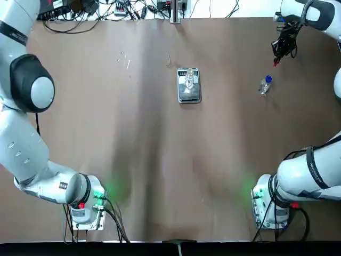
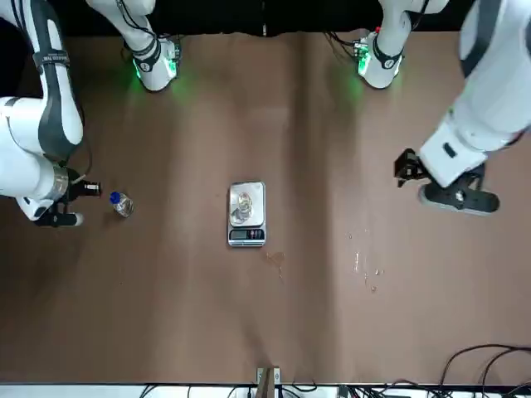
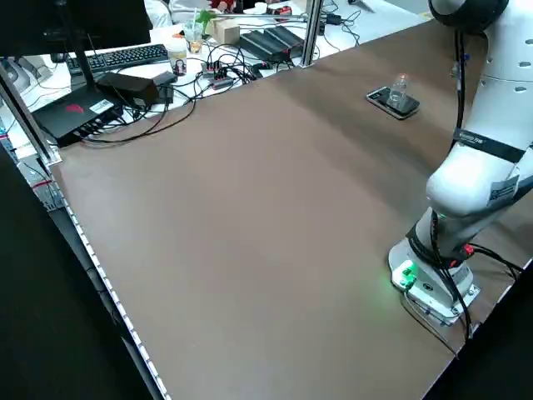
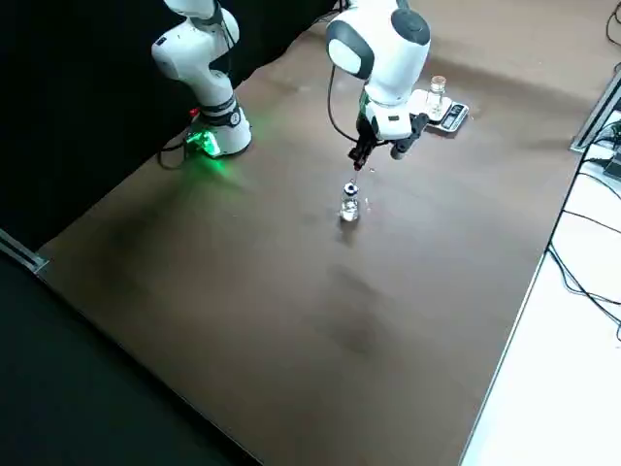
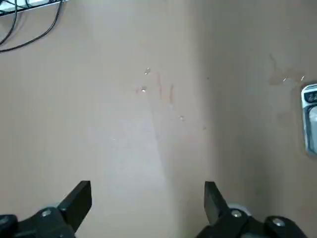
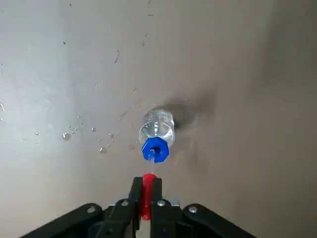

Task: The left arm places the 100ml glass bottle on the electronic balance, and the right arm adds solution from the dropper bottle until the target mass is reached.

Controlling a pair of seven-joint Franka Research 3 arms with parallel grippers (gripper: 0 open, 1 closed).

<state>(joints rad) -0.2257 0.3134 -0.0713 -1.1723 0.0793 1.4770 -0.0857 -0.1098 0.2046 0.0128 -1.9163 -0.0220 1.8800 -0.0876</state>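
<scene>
Dropper top out of its bottle, glass bottle on the scale.
Top view: the 100ml glass bottle (image 1: 189, 79) stood on the electronic balance (image 1: 189, 95), 1 o'clock of table (image 1: 144, 144) centre; the dropper bottle (image 1: 264, 86) was at the balance's 3 o'clock, right gripper (image 1: 276, 60) at that bottle's 1 o'clock. Front view: dropper bottle at the balance's 9 o'clock, left gripper (image 2: 440, 184) well off at its 3. Left side view: glass bottle upright on the plate. Right side view: right gripper above the dropper bottle. Left wrist view: jaws apart, nothing between them, over bare table. Right wrist view: jaws closed on the red dropper top (image 6: 147, 196), clear tip at the blue collar (image 6: 155, 149); couldn't tell if inside.
</scene>
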